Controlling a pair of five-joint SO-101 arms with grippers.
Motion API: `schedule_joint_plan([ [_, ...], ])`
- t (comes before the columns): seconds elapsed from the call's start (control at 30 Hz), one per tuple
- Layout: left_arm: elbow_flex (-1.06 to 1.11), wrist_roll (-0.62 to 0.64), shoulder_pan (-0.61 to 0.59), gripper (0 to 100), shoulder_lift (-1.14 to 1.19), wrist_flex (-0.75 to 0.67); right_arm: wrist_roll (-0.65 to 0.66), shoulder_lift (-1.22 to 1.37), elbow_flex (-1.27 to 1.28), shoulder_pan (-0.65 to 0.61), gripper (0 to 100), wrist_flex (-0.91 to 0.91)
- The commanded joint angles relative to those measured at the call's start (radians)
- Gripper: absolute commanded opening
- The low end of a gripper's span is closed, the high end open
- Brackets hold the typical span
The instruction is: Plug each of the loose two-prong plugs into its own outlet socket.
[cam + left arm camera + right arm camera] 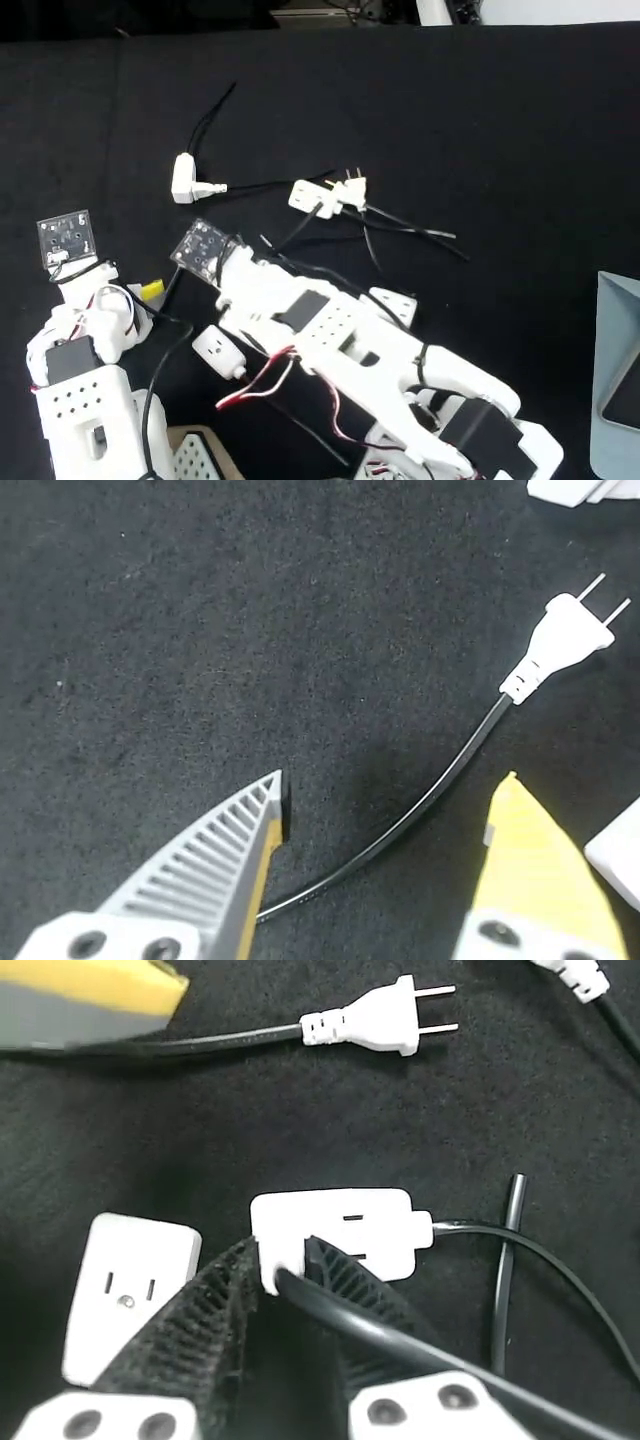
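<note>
right gripper (283,1250) clenched on a plug (345,1222) toward the front-left corner of the desk (520,120); left gripper (395,780) released astride the cord (430,800) of a plug (565,640). that thin pinch may let the plug twist.

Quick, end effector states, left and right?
Left end effector: open, holding nothing.
Right end effector: closed on a white plug.
</note>
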Motion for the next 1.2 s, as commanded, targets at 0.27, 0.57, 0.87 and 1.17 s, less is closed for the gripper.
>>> schedule_joint_plan([
  [0.27, -0.007, 0.009, -0.008, 32, -0.009, -0.015, 0.017, 0.182, -0.048, 0.014, 1.2, -0.032],
  [0.57, 0.005, 0.008, -0.008, 32, -0.011, -0.021, 0.017, 0.128, -0.051, 0.018, 1.2, -0.025],
  [0.87, 0.008, 0.008, -0.008, 32, -0.011, -0.023, 0.015, -0.148, -0.15, 0.014, 1.2, 0.103],
  [1.17, 0.018, 0.008, -0.008, 32, -0.011, -0.041, 0.083, -0.177, -0.291, 0.037, 1.2, 0.008],
])
